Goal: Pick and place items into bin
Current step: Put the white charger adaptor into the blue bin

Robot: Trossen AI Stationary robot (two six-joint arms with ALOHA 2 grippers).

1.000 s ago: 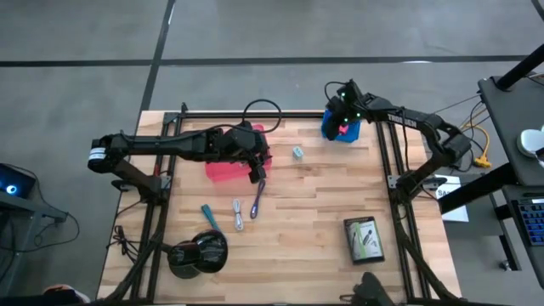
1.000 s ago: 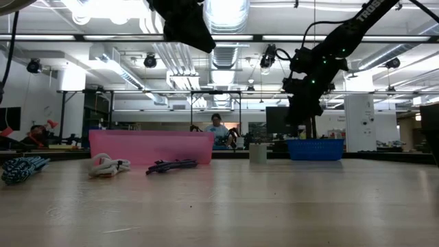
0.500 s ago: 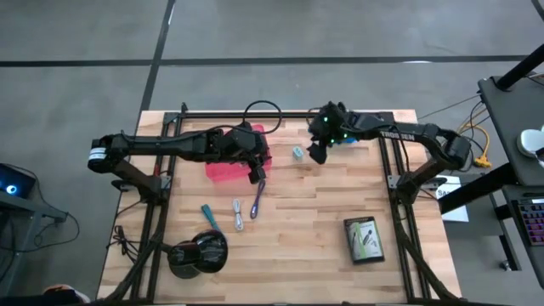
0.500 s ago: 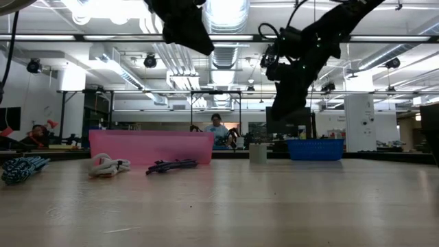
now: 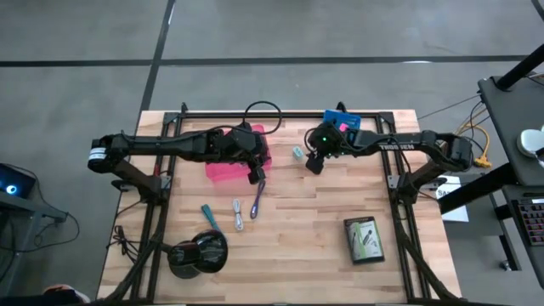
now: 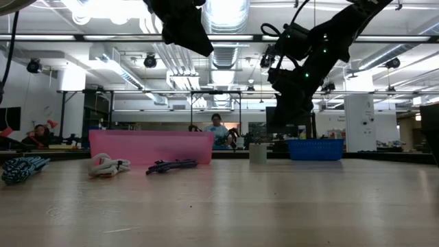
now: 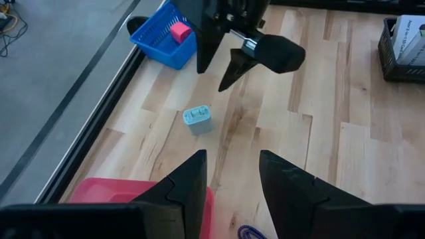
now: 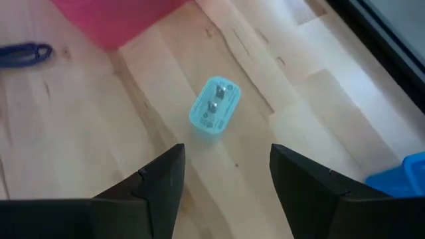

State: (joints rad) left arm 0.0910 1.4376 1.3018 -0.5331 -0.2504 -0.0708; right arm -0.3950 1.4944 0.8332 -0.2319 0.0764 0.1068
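While hovering over table [image 5: 314, 212] back edge, right gripper [image 5: 311, 163] half open, empty. Pale teal cube [image 5: 298, 152] just beside fingertips, toward pink bin [image 5: 223, 171]; dead ahead between fingers [image 8: 149, 192] in wrist view, long axis tilted. Right arm nearer. Left gripper [image 5: 253, 173] open, empty, by pink bin. Blue basket [image 5: 340, 116] behind right arm.

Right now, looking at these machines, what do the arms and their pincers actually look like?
Both arms are slim, dark, jointed tubes. The left arm has a pale band near its base; the right arm bears white lettering and a small green light. A thin black cable loops beside the right arm in the low view. The left gripper and the right gripper each end in two flat, angular black fingers.
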